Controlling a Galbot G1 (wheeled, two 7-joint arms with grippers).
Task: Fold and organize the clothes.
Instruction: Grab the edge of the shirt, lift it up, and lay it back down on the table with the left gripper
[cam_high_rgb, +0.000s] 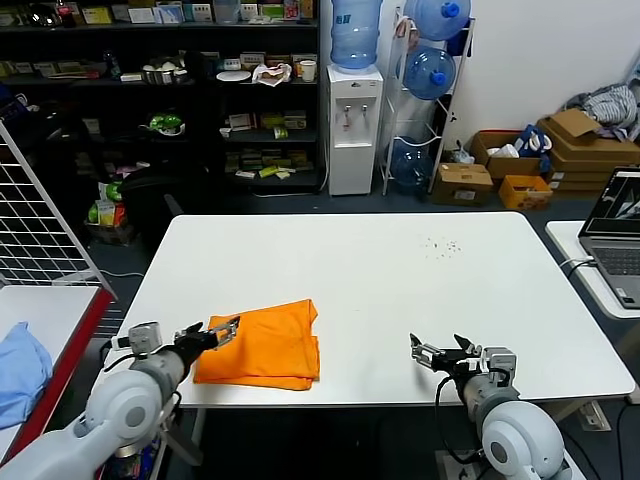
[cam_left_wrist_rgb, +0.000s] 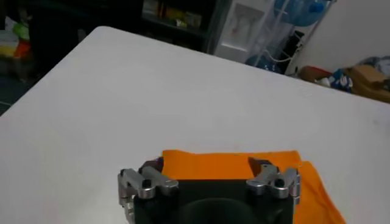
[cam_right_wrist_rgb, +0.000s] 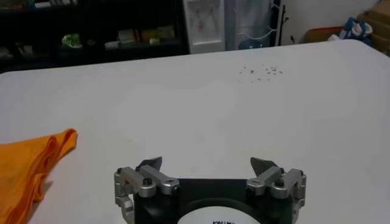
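Both hands are sitting at the near edge of the white rectangular bench (cam_high_rgb: 400, 290). Left hand (cam_high_rgb: 224, 331) is hovering spread open, empty, at the far-left corner of the bright orange soft-fabric T-shirt (cam_high_rgb: 262, 345); left wrist view is showing the fingers apart over its edge. Right hand (cam_high_rgb: 437, 352) is waiting well apart to the right, fingers also spread, gripping nothing, over bare bench. T-shirt is lying as a compact folded rectangle, layers stacked, near the front-left of the bench. Judging the folding as mostly done; likely step in hand is release or final tidy. Next move is calling for squaring the stack or sliding it without unfolding it. Containers: brown cardboard boxes (cam_high_rgb: 585, 140) are sitting on the far floor, contents hard to tell.
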